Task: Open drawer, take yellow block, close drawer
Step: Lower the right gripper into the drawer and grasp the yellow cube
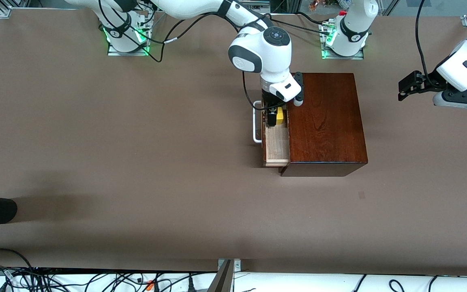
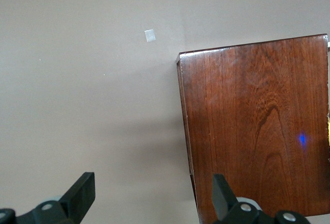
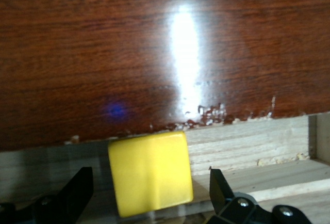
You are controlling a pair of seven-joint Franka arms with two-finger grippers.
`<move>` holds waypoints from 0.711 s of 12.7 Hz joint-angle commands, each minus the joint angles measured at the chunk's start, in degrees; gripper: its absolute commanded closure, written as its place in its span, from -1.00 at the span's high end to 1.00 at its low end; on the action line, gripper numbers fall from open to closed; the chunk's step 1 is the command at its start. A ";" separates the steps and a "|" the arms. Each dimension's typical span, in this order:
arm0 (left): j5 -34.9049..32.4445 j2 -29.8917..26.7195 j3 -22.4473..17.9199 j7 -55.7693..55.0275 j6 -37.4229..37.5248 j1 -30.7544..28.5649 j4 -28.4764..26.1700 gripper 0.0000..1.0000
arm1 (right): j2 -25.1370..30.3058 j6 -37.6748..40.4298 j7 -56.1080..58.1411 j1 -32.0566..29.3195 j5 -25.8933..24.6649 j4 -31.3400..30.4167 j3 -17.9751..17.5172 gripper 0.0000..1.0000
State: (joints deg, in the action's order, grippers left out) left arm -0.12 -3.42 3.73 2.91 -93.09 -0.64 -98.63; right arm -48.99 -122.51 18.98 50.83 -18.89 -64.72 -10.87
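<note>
Front view: wooden box [image 1: 326, 121] on the brown counter [image 1: 136, 162]; drawer [image 1: 276, 146] pulled out toward the right arm's end, white handle [image 1: 255, 123] outermost. Yellow block [image 1: 280, 116] lies in the drawer, right pincer [image 1: 273, 115] lowered over it. Left pincer [image 1: 410, 87] waits in the air near the left arm's end.

Left wrist view: left pincer [image 2: 152, 198] spread wide, empty, above the box's edge.

Right wrist view: right pincer [image 3: 149, 195] spread wide, fingers [image 3: 77, 190] either side of the block, no grip evident.
</note>
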 commanded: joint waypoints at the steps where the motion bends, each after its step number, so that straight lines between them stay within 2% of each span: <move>1: -1.37 -0.10 -0.04 0.87 1.33 0.29 1.15 1.00 | -1.02 1.49 -2.01 1.38 -0.97 2.32 0.77 0.83; 2: -1.37 -0.10 0.05 0.87 1.33 0.29 1.15 1.00 | -1.02 1.49 -2.01 1.38 -0.97 2.32 0.77 0.50; 5: -1.28 -0.10 -0.04 0.96 1.33 0.29 1.15 1.00 | -0.93 1.57 -2.01 1.38 -0.97 2.32 0.77 -0.22; 6: -1.37 -0.10 -0.04 1.05 1.33 0.29 1.15 1.00 | -0.76 1.66 -2.01 1.38 -0.97 2.32 0.77 -0.55; 8: -1.37 -0.01 -0.04 1.05 1.33 0.29 1.24 1.00 | -0.67 2.01 -1.93 1.29 -0.88 2.32 0.85 -0.83; 9: -1.28 -0.10 -0.04 1.05 1.33 0.29 1.24 1.00 | -0.67 2.88 -2.01 1.29 -0.80 2.32 0.77 -0.88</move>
State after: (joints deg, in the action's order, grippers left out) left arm -0.12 -3.42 3.73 2.91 -93.09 -0.64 -98.60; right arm -48.99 -121.90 18.03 51.37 -18.90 -64.44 -10.47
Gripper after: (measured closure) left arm 0.000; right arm 0.449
